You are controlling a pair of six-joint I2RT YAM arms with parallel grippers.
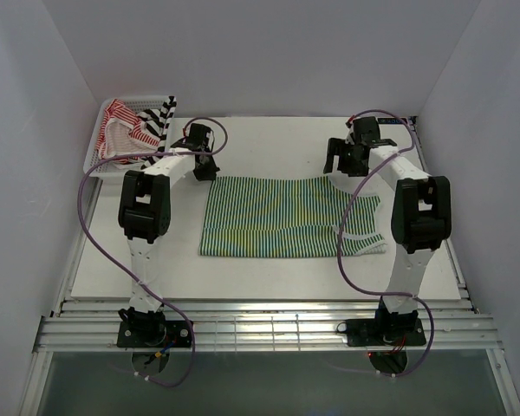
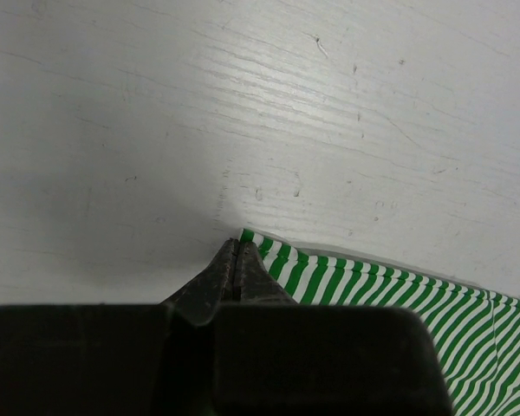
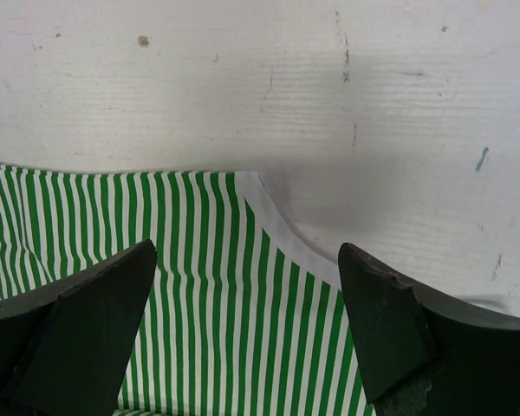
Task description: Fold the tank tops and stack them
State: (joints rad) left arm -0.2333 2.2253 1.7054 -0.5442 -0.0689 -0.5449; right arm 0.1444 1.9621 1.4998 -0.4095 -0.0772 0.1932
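1. Shows the green-and-white tank top (image 1: 277, 217) spread flat on the white table (image 1: 269, 143), with thin stripes and white binding along a curved opening.
2. Places that top's far-left corner right at the tips of the left gripper (image 2: 236, 246), and its far edge directly beneath the right gripper (image 3: 247, 251).
3. Leaves the red-and-white tank top (image 1: 120, 130) and the black-and-white tank top (image 1: 162, 117) bunched in the white mesh basket (image 1: 95, 154), beyond and to the left of the left gripper and well apart from the right one.
4. Hides only a thin line of the green top behind the cable in the top view. Blocks the lower part of the left wrist view with the gripper's own dark body. Cannot tell how much cloth sits between the tips.
5. Reaches the left arm forward with its tips down at the table, pinched tight on the corner, a sliver of stripe showing past them.
6. Holds the right fingers (image 3: 95, 329) spread wide, low over the cloth, straddling the bound curve, one over stripes and the other beside bare table.
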